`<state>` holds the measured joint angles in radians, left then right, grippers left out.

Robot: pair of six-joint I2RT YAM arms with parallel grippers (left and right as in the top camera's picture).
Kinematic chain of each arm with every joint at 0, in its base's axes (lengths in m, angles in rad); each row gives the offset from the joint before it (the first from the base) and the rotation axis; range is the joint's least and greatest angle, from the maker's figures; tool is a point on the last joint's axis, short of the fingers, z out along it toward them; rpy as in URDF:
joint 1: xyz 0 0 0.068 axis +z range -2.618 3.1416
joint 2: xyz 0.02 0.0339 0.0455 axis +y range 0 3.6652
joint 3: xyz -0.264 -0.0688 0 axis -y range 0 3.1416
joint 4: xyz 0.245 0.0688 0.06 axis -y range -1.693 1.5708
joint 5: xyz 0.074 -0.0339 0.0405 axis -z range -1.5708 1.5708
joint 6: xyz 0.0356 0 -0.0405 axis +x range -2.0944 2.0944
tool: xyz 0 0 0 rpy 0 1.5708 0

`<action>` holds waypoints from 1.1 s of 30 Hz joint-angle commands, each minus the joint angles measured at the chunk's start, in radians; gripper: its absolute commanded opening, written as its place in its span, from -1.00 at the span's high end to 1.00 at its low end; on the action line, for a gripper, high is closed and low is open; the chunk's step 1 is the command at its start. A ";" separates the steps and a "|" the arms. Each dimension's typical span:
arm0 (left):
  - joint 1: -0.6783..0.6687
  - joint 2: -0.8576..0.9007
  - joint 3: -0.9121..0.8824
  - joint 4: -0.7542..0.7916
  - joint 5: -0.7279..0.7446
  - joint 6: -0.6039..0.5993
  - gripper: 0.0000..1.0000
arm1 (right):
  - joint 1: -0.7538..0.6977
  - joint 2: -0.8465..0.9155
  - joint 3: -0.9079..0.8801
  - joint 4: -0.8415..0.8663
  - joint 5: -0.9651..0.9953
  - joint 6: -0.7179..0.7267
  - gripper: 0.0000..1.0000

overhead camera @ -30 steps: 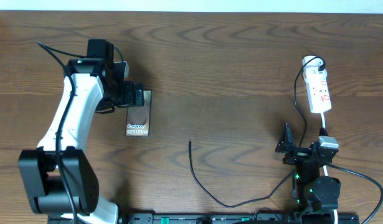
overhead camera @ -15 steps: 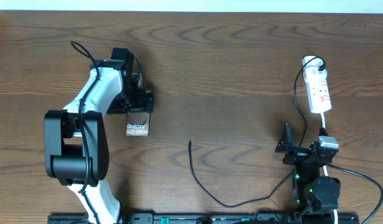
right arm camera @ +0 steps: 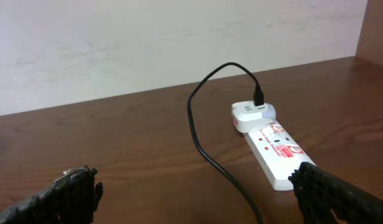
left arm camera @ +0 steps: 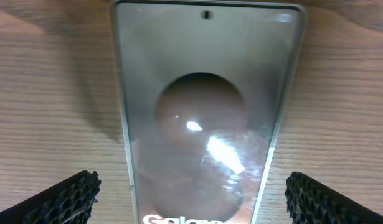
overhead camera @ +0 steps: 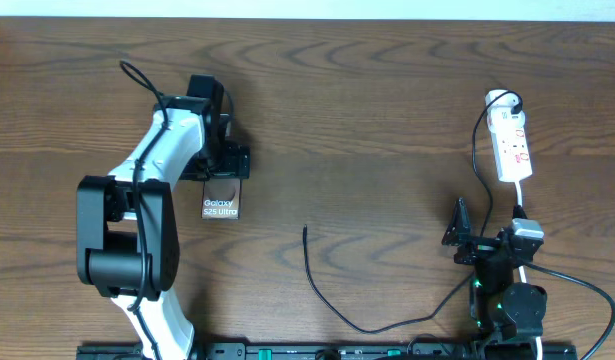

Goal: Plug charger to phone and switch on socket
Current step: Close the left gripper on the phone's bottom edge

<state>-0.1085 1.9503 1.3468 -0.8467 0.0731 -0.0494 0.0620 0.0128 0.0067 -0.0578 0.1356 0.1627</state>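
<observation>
Barely begun: left gripper (overhead camera: 225, 166) spread over the Galaxy phone (overhead camera: 221, 198), right gripper (right arm camera: 200, 199) spread too (holding nothing), charger tip (overhead camera: 305, 230) lying unplugged well apart, power strip (overhead camera: 512, 148) at far right untouched.

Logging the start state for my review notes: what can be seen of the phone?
The phone lies flat, face up on the wooden table, a dark glossy rectangle with a thin pale rim. Its screen shows a brownish round picture, white "Galaxy S25 Ultra" lettering, a small camera hole at one end, and glare. The open left hand is above it, one finger each side, clear of its edges. The charger is not plugged into the phone.
</observation>
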 commanded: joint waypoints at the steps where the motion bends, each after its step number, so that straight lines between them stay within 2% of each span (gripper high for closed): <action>1: -0.016 -0.003 -0.003 0.005 -0.003 -0.008 -0.96 | -0.006 -0.002 -0.001 -0.003 0.012 -0.015 -0.99; 33: -0.016 -0.003 -0.146 0.184 -0.018 -0.008 -0.96 | -0.006 -0.002 -0.001 -0.003 0.012 -0.014 -0.98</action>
<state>-0.1253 1.9503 1.2343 -0.6762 0.0715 -0.0521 0.0620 0.0128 0.0067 -0.0578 0.1356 0.1627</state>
